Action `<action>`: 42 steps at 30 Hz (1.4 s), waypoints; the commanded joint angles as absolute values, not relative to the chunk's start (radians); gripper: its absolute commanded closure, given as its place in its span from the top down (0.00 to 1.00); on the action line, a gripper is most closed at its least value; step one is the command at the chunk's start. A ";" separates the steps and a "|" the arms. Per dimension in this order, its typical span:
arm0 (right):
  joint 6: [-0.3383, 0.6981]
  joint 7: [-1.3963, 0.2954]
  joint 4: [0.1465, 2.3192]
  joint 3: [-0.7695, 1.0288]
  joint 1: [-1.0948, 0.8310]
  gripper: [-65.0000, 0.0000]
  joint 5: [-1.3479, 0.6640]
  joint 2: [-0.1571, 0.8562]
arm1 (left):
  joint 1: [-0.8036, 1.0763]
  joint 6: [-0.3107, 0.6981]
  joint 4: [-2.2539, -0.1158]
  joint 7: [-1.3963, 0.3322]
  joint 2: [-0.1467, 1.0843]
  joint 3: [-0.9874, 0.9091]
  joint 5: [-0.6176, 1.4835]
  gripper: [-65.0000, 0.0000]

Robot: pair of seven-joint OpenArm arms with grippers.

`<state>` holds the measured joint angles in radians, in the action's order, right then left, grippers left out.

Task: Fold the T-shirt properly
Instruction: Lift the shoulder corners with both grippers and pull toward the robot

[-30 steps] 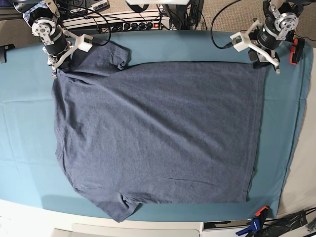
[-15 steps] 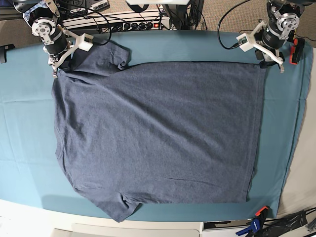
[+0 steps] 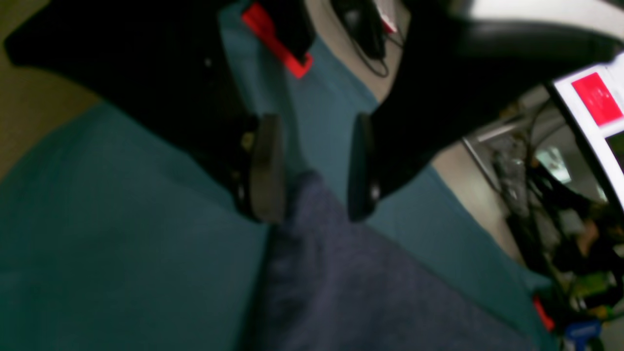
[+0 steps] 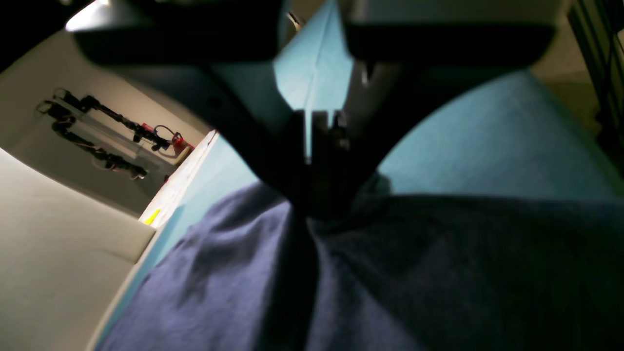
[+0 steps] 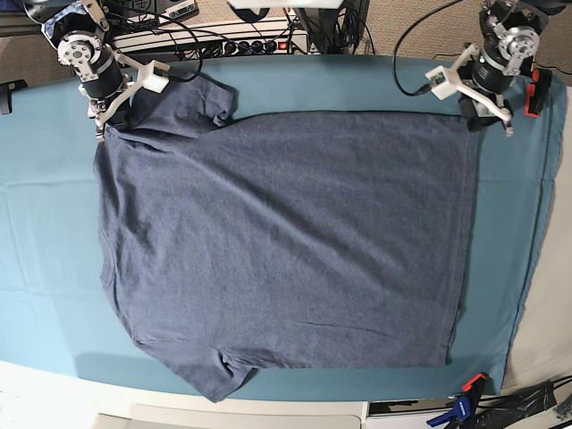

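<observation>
Shirt (image 5: 286, 241) spread flat, plain side up, across the teal cloth (image 5: 36, 232) on the counter, near hem and sleeve by the front edge. Soft, light, limp knit; likely to sag, wrinkle and drag when lifted, so best taken at corners or seams. Far side: right pincer (image 4: 312, 204) clamped tight on a puckered bunch near the sleeve (image 5: 201, 103); left pincer (image 3: 312, 168) wide, straddling the shirt's far hem corner, not gripping.

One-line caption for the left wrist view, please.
Open left gripper poised over a corner of the dark blue-grey cotton T-shirt lying on the teal table cloth.
</observation>
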<state>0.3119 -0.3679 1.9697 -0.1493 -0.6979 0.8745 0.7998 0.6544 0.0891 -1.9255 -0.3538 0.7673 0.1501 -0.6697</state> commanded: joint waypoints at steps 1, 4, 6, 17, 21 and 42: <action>0.297 -0.374 1.991 -0.136 -0.698 0.00 0.883 0.815 | 0.650 0.055 -1.927 -0.352 0.778 0.171 -0.692 0.37; 0.297 -0.374 1.998 -0.136 -0.698 0.00 0.883 0.807 | 0.602 0.020 -1.884 -0.386 0.778 0.255 -0.719 0.37; 0.297 -0.378 1.998 -0.136 -0.698 0.00 0.883 0.806 | 0.564 0.019 -1.857 -0.396 0.778 0.303 -0.722 0.37; 0.297 -0.385 1.998 -0.136 -0.698 0.00 0.883 0.806 | 0.513 0.015 -1.827 -0.438 0.779 0.347 -0.666 0.17; 0.297 -0.386 1.998 -0.136 -0.698 0.00 0.883 0.806 | 0.513 0.015 -1.827 -0.439 0.779 0.347 -0.650 0.00; 0.295 -0.424 1.998 -0.136 -0.710 0.00 0.846 0.809 | 0.604 -0.028 -2.050 -0.570 0.859 0.340 -0.651 0.00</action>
